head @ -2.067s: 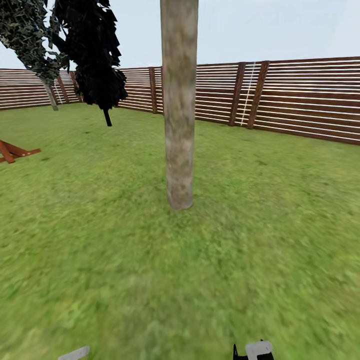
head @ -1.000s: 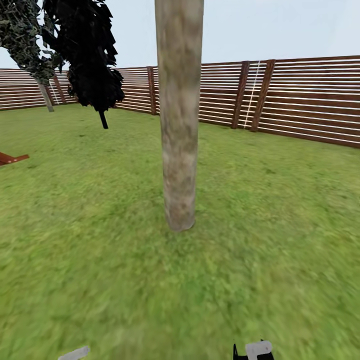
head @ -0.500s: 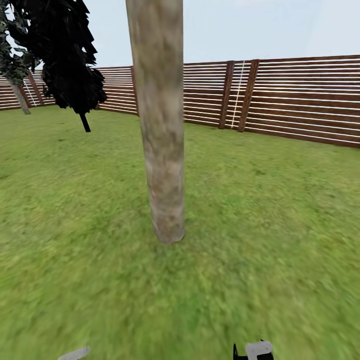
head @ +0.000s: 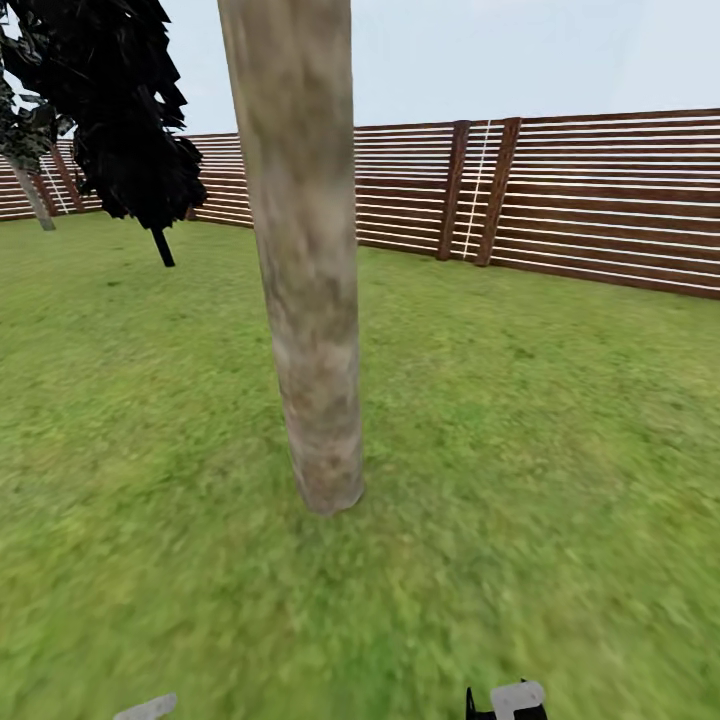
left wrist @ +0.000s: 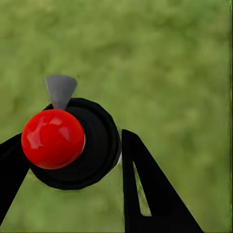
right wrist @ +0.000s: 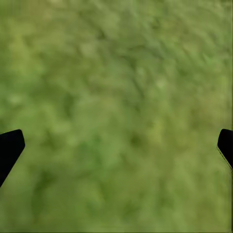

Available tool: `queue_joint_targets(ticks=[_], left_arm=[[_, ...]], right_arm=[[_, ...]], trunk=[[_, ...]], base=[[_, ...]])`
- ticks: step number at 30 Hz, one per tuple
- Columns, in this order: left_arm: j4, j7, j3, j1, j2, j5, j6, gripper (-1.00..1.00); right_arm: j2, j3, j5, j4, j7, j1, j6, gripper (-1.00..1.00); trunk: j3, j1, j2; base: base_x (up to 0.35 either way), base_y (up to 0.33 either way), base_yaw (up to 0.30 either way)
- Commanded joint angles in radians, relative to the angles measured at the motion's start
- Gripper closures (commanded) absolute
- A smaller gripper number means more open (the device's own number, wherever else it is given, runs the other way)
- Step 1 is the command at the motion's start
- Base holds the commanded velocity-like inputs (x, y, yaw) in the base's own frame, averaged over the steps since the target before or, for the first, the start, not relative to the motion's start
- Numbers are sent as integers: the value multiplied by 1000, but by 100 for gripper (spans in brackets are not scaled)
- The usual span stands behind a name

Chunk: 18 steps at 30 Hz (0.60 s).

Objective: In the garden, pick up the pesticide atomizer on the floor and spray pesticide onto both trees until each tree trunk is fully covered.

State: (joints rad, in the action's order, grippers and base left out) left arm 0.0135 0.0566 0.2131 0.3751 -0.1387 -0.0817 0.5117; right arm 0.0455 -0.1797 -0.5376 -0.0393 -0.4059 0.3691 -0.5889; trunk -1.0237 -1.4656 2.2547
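- Judging from the pictures, the pickup looks done: the pesticide atomizer sits between the two black fingers of the left tool, off the grass, its red ball top and grey nozzle facing the wrist camera.
- Spraying seems still ahead. The nearest tree trunk stands just in front of the robot on the floor, mottled grey-brown and slightly leaning, with no visible coating or mist on its bark.
- A second tree is hard to pick out; a pale trunk shows far off by the fence, beside a dark slim tree, but I cannot tell whether it is the other target.
- The left tool is partly closed around the atomizer's black body, one finger pressing its side and the other at the opposite edge.
- The right tool is spread wide, its fingertips at the far edges of its wrist view, holding nothing, with only grass beneath.
- What remains, as I judge it: raise the nozzle toward the bark, cover this trunk all round, then do the other tree.
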Motion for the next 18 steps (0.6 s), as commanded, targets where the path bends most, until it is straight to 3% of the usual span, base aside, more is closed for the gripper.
queue_joint_targets(ticks=[1, 3, 4, 5, 7, 9, 10, 12, 13, 16, 18], left_arm=[[0, 0, -5, 0, 0, -4, 4, 100], [3, -6, -9, 0, 1, 0, 4, 100], [15, -15, -74, 1, 1, 66, 5, 100], [17, -16, -101, 1, 0, 95, 5, 100], [30, -40, -196, 11, -4, 196, 6, 100], [60, -120, -248, 18, -9, 255, 4, 100], [71, -183, -266, 20, -14, 282, 0, 100], [90, -417, -290, 29, -57, 347, -18, 100], [107, -566, -297, 63, -85, 365, -51, 100], [127, -826, -303, 155, -125, 379, -178, 100], [154, -954, -305, 209, -136, 416, -244, 100]], right_arm=[[0, -8, -11, 1, -4, 1, -2, -100], [-1, -9, -11, 0, -3, 1, -2, -100], [1, 1, -14, -56, 24, 2, -1, -100], [1, 12, -20, -83, 51, 2, 0, -100], [2, 53, -42, -207, 241, 2, 6, -100], [2, 66, -51, -288, 443, 2, 46, -100], [1, 69, -53, -310, 535, 7, 85, -100], [-3, 74, -61, -360, 776, 53, 185, -100], [-5, 88, -97, -382, 896, 90, 211, -100], [-7, 106, -226, -400, 1066, 142, 227, -100], [-7, 109, -278, -404, 1125, 161, 229, -100]], trunk=[[-1, 0, 0], [-1, 0, 0], [-1, 0, 0], [-1, 0, 0], [-1, 0, 0], [-1, 0, 0], [-1, 0, 0], [-1, 0, 0], [-1, 0, 0], [-1, 0, 0], [-1, 0, 0]], base=[[171, -75, 0], [87, -36, 0], [6, -3, 0], [4, -2, 0], [2, -1, 0], [0, 0, 0], [0, 0, 0], [0, 0, 0], [0, 0, 0], [0, 0, 0], [0, 0, 0]])
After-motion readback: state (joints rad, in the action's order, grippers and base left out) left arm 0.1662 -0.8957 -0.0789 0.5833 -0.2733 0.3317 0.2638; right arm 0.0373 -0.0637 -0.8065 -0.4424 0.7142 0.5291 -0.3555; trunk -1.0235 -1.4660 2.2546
